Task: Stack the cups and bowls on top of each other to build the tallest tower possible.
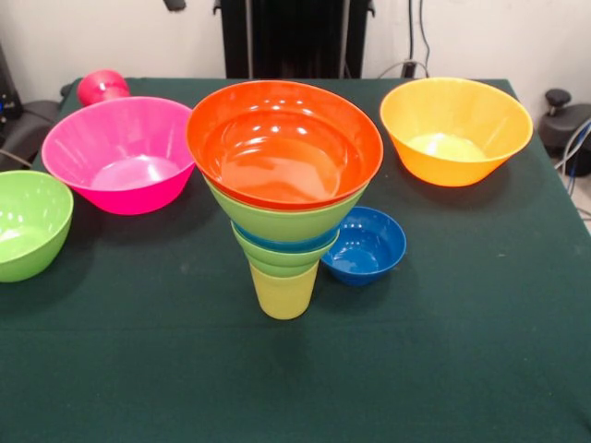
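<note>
Orange-red bowl (284, 143) is shown crowning the tower (284, 217) on a yellow cup (283, 291) at table centre, below a gripper (174, 5) barely seen at the top edge, its state undeterminable.

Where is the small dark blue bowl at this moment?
In the front view, the small dark blue plastic bowl sits on the green table, just right of the tower's pale yellow cup base, nearer than the yellow-orange bowl.
</note>
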You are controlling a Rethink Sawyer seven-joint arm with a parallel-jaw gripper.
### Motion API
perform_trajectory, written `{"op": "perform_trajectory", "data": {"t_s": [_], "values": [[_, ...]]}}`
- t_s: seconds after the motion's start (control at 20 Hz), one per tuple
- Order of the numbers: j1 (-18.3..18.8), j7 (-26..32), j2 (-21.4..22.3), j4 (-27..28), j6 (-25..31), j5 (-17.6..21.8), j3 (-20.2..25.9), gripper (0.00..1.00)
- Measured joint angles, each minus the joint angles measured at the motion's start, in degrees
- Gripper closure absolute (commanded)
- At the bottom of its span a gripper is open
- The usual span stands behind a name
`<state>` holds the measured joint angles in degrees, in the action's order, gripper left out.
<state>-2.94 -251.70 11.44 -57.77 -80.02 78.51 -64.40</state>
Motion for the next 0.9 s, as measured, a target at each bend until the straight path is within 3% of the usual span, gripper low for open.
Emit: {"op": "perform_trajectory", "data": {"t_s": [0.45,0.9], "values": [[-1.96,-0.95,-6.91,-0.37,-2.19,-8.39,-11.93,0.00],[-5.65,-1.03,-13.70,-2.30,-2.19,-11.97,-17.18,0.00]]}}
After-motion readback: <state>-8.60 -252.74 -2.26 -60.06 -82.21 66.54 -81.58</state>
